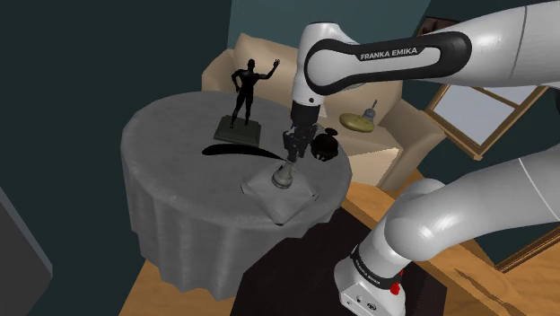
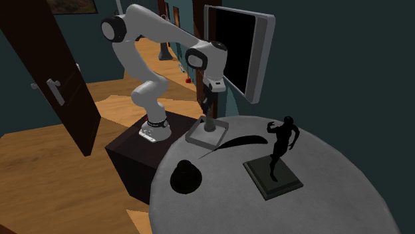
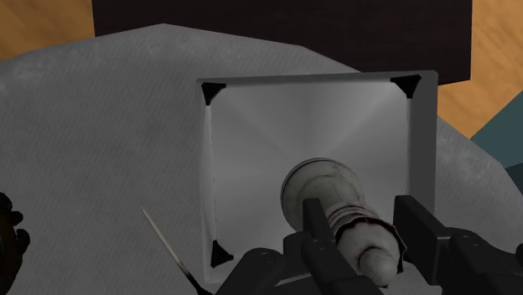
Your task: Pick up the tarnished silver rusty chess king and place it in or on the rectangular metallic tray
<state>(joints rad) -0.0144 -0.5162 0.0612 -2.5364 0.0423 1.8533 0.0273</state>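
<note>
**A:** What's the room like, going across the shoulder view from its left?

**B:** Dark teal walls and a wood floor, with a round table (image 1: 170, 153) under a grey cloth. Toward the back of it stands a black statue (image 1: 244, 90) of a figure on a square base. Just in front of that lies a flat black crescent (image 1: 238, 151). Next comes the tray (image 1: 289, 205), near the table edge that faces the stand (image 1: 296, 278). Then there is a black lump (image 1: 326, 145) beside the arm. Behind the table is a pale sofa (image 1: 260, 58) with a dish (image 1: 359, 121) on it, and a window frame (image 1: 476, 108) sits furthest right.

**A:** And the king?

**B:** The king (image 1: 284, 175) is upright over the middle of the tray, base down, a pale grey piece with darker bands. The gripper (image 1: 289, 154) has it by the upper part. In the wrist view the black fingers (image 3: 317, 222) clasp it from both sides.

**A:** So how far along is the job?

**B:** By my reading, the pick-up and the carry are behind it. The base is at the tray's floor or just above it, and I can't tell if they touch.

**A:** What's left, then?

**B:** Settle it down if there's a gap, let go, and lift straight clear so the piece isn't tipped
</note>
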